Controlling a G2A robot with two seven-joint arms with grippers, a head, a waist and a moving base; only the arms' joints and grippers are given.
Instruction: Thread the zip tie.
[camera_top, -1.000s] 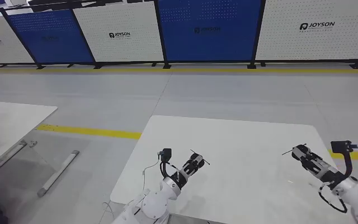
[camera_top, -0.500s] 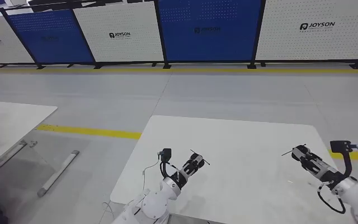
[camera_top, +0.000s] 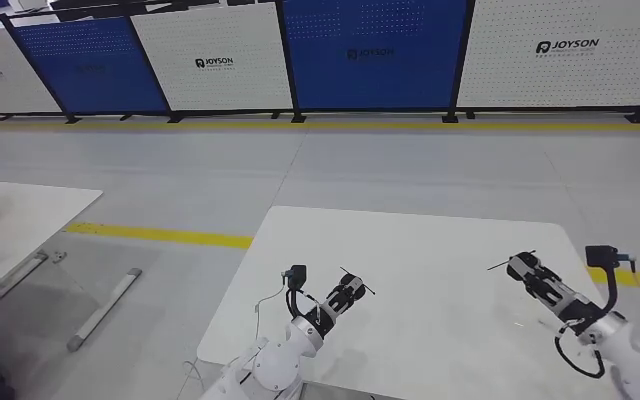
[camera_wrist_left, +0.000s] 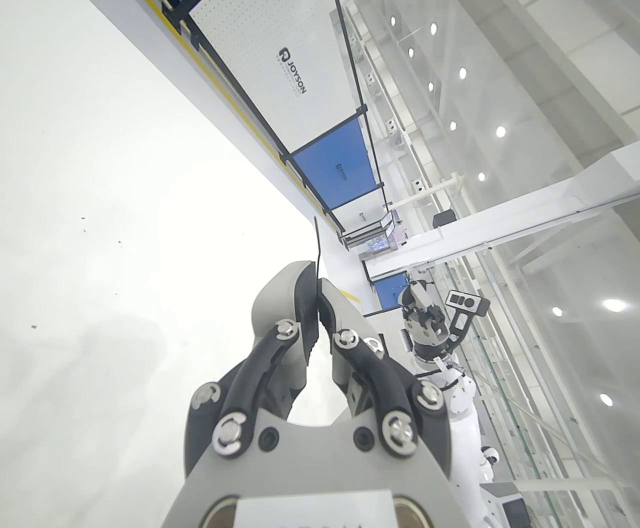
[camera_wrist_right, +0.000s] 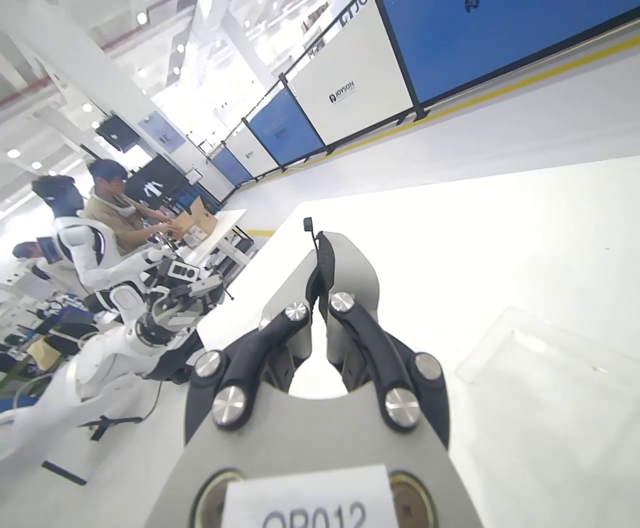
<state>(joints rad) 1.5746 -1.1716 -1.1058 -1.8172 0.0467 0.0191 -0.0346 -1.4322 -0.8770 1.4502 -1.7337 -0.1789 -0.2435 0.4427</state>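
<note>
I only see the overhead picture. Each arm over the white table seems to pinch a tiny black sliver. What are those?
Observer: The right wrist view shows the right jaws shut on a zip tie, its small square head sticking out past the tips.
Visitor: And the other one?
Observer: The left jaws are shut on a thin black strip; the end showing is plain, with no head.
Visitor: Anything else down there?
Observer: A clear flat plastic tray lies on the table close to the right jaws.
</note>
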